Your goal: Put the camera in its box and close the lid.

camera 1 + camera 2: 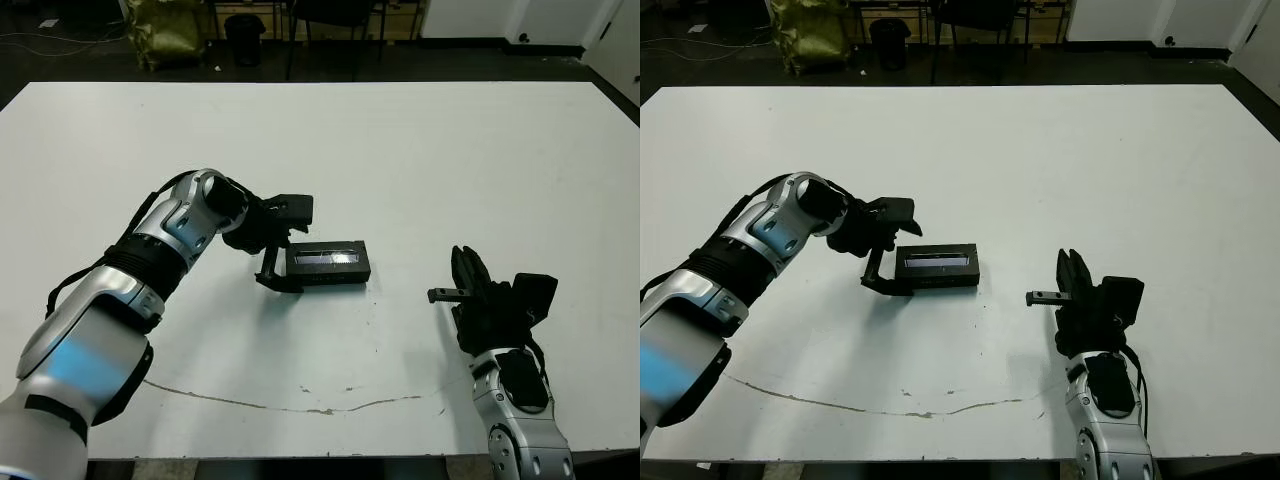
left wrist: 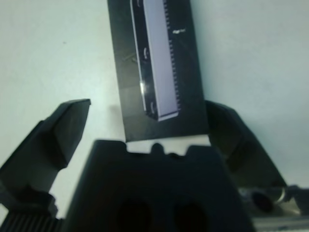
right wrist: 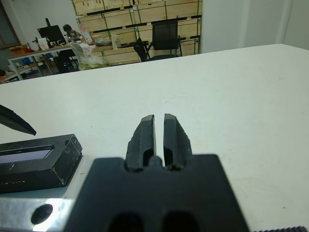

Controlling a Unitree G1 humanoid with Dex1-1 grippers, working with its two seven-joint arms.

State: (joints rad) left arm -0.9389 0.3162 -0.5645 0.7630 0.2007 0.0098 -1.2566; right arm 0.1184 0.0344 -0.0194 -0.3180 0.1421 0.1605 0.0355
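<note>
The lid (image 1: 330, 256), black with a pale stripe along its top, lies flat on the box (image 1: 332, 277) near the table's middle. Only the box's black side wall shows beneath it. The camera is hidden from every view. My left gripper (image 1: 283, 243) is open at the box's left end, one finger on each side of that end, with nothing held. In the left wrist view the striped lid (image 2: 159, 63) stretches away between the fingers (image 2: 63, 130). My right gripper (image 1: 466, 262) is shut and empty, low over the table to the right of the box (image 3: 34, 162).
A thin dark line (image 1: 300, 405) runs across the white table (image 1: 420, 150) near its front edge. Beyond the far edge stand a chair (image 3: 166, 36), a yellow-green bag (image 1: 165, 35) and wooden shelving. A person sits at a desk far off in the right wrist view.
</note>
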